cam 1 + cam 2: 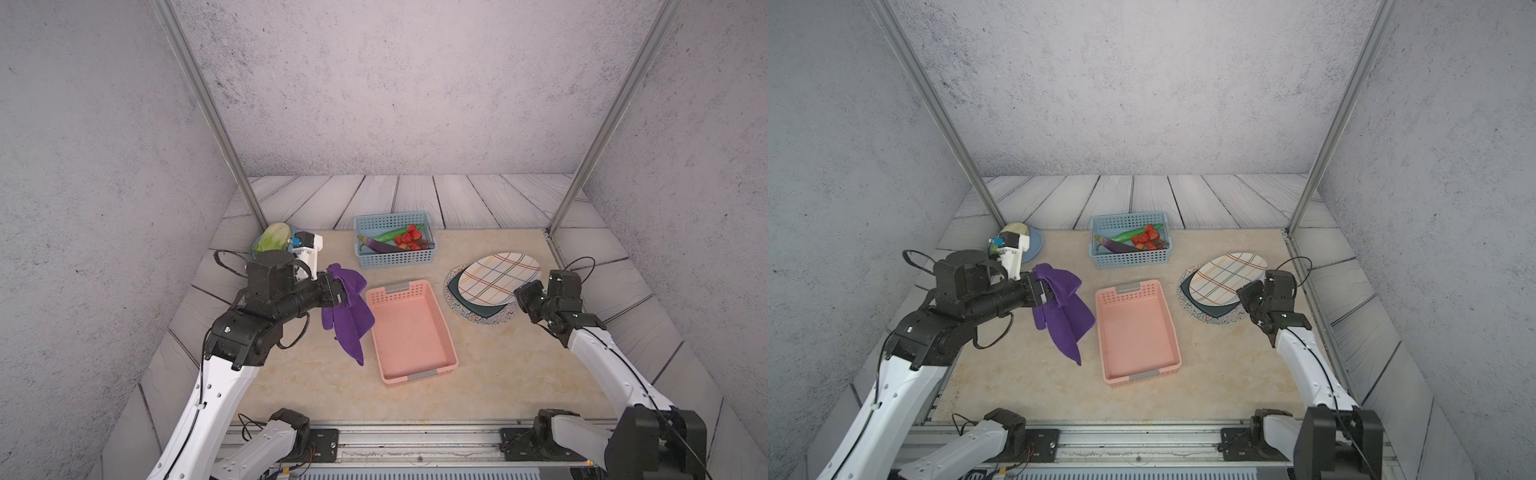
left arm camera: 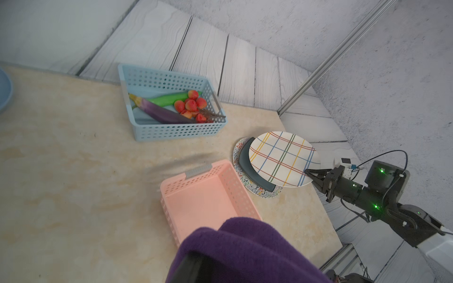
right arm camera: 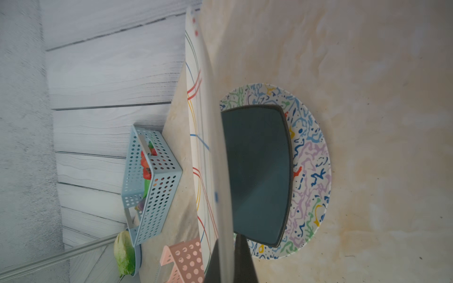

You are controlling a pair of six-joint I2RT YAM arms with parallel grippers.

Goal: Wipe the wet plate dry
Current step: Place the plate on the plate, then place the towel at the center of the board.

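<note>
Right of the pink basket [image 1: 411,332], I am holding the checked plate [image 1: 498,276] tilted up off the stack [image 1: 482,309], with my right gripper [image 1: 520,294] clamped on its rim. Left of the basket, the purple cloth [image 1: 349,316] is hanging from my left gripper [image 1: 337,293], which is pinched tight on it. I judge I am bringing the two together: next, the cloth is needing to cross over the basket and press flat on the plate's face.
</note>
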